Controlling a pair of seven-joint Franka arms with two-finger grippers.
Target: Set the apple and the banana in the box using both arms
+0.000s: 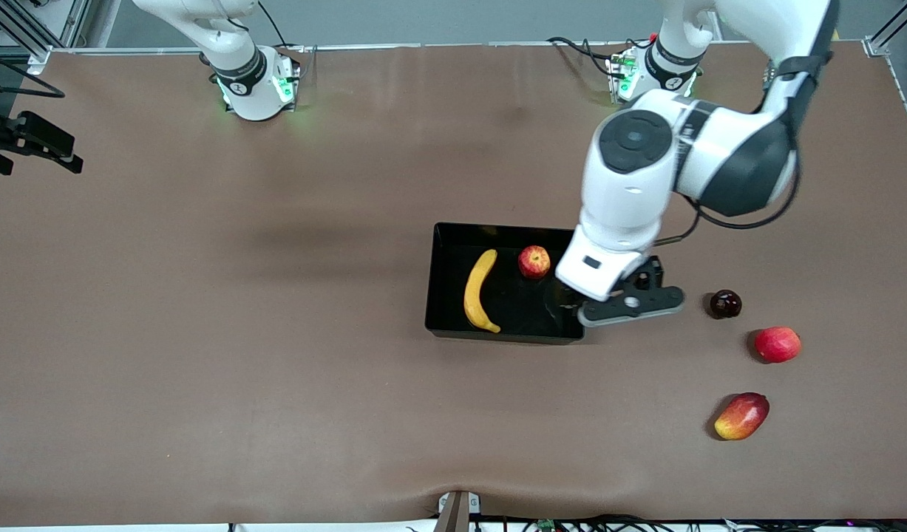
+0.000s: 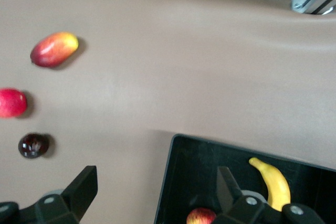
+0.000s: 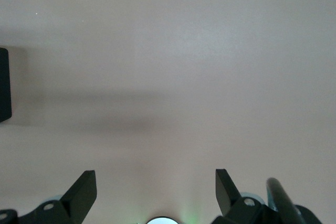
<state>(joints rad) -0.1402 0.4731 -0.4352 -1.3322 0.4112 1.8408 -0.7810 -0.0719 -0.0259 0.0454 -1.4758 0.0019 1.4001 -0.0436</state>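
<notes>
I see the apple [image 1: 534, 261] and banana [image 1: 480, 291] in the box [image 1: 444, 284]; both grippers, left [image 2: 156, 191] and right [image 3: 156, 191], are released and empty.

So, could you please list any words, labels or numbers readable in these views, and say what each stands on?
None can be read.
Right arm's base: a small dark mark on its band, too small to read.
Left arm's base: a similar mark, too small to read.
Box, banana, apple: no labels show.
</notes>
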